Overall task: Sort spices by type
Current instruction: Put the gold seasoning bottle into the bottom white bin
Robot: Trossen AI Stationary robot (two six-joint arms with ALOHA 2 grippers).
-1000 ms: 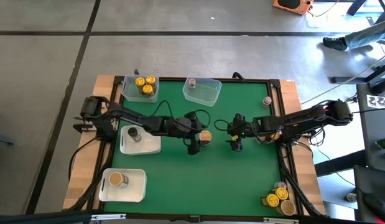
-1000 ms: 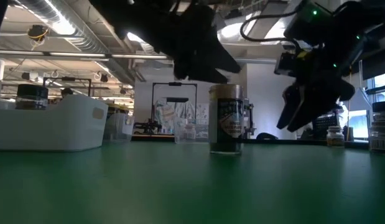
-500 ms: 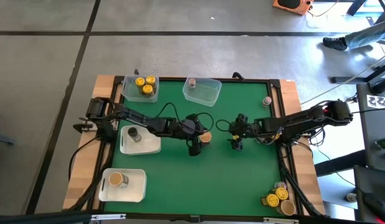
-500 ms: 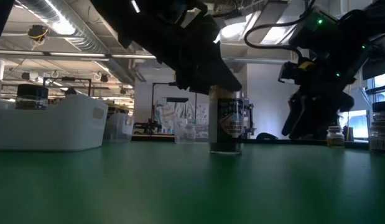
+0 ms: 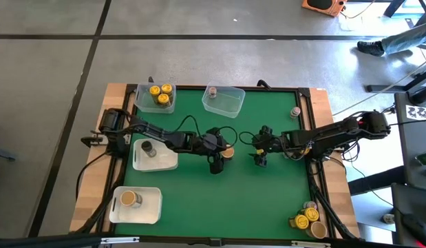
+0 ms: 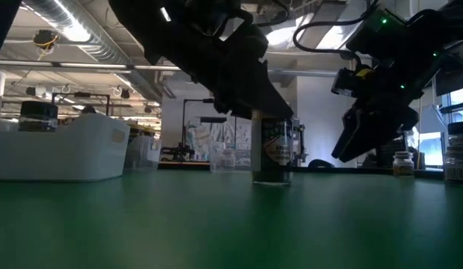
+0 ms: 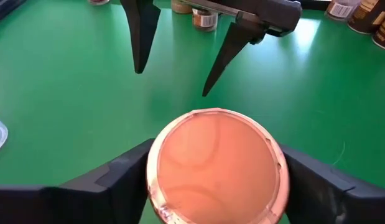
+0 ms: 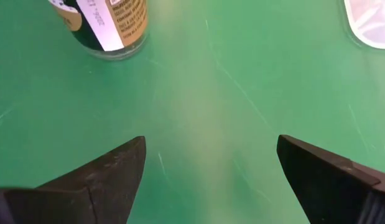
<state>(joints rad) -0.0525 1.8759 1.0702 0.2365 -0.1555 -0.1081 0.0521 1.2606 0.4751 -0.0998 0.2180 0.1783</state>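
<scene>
At the centre of the green counter stands a tan-lidded spice jar — the left gripper brackets it, jaws spread at its sides. Right gripper hovers nearby, open and empty.

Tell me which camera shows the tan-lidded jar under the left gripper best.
The left wrist view: the tan-lidded jar fills it, lid up, between the left gripper fingers. The low view shows its labelled side upright on the mat. The high view shows only a small lid; the right wrist view catches its base.
</scene>
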